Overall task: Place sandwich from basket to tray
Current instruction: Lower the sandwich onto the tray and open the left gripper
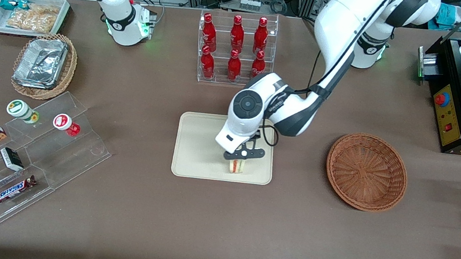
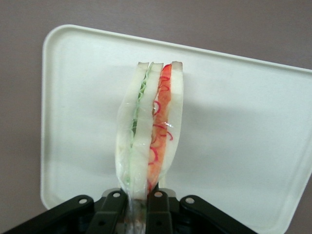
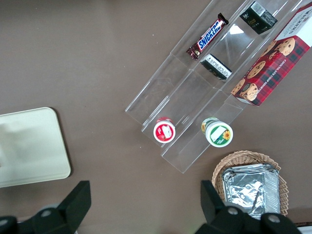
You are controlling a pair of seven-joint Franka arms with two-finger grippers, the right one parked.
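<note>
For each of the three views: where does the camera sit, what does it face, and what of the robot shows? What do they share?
Front: high, facing both arms across the table; gripper holds the sandwich over the tray; basket empty.
Left wrist: looks down past the fingers at sandwich and tray.
Right wrist: looks down on the candy bar; parked fingers show.
Shared: all three show the tray.

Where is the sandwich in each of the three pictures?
Front view: the sandwich stands over the tray, held in the gripper, whose jaws are shut on it.
Left wrist view: the sandwich is clamped edge-on above the tray.
Right wrist view: not in it.
Shared landmark: the tray.
</note>
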